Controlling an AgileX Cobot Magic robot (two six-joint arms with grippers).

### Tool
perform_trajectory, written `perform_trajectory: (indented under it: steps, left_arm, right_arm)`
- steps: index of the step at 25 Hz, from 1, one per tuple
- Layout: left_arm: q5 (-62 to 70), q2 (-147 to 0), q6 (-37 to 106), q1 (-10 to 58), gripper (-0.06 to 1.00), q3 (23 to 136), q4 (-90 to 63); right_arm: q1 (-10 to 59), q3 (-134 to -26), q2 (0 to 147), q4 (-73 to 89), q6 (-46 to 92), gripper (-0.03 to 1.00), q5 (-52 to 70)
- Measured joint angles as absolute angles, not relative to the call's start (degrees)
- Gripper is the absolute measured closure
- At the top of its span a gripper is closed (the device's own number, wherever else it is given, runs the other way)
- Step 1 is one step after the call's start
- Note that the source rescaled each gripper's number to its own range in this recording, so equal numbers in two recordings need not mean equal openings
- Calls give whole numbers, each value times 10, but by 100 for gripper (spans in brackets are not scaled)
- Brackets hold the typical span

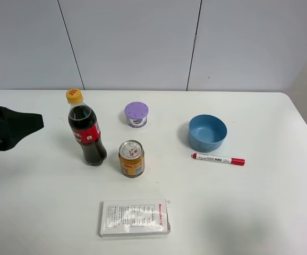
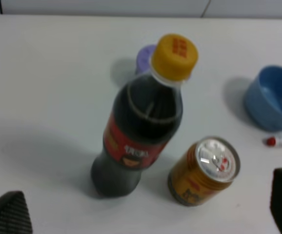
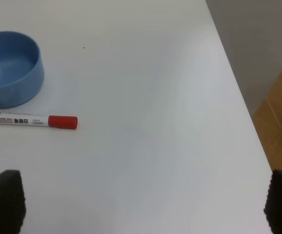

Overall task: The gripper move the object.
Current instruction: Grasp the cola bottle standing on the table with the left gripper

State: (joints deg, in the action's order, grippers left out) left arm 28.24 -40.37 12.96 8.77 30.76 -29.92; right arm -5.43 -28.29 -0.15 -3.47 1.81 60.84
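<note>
One tall, clear plastic bottle stands upright.

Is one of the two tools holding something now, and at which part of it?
Nothing is held. The left tool is open and apart from the cola bottle; the right tool is open too, with nothing between its fingers.

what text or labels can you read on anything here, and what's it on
Nothing reads clearly enough to quote.
bottle, red label: white marks, blurred.
cap: red print, blurred.
can: label print, blurred.
marker: black print on the barrel, too small.
box: a dark word at one corner and fine print, too small.
tub: label too small.
</note>
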Motion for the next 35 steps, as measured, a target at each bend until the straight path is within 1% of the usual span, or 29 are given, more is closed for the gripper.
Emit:
perform_trajectory:
  steps: [7,14,22,35]
  left_arm:
    - [230,-437,130,88,-6,245,-345]
    - [173,-532,143,94,-6,245,-406]
    - [108,-636,143,160,-6,245,-421]
    - [58,-677,143,170,-6,245,-422]
  right_arm:
    - [-54,-283,-2,-35,18,-3,608]
    - [-54,-283,-2,-35,18,-3,608]
    - [-54,-283,-2,-35,18,-3,608]
    - [-54,-283,-2,-35,18,-3,608]
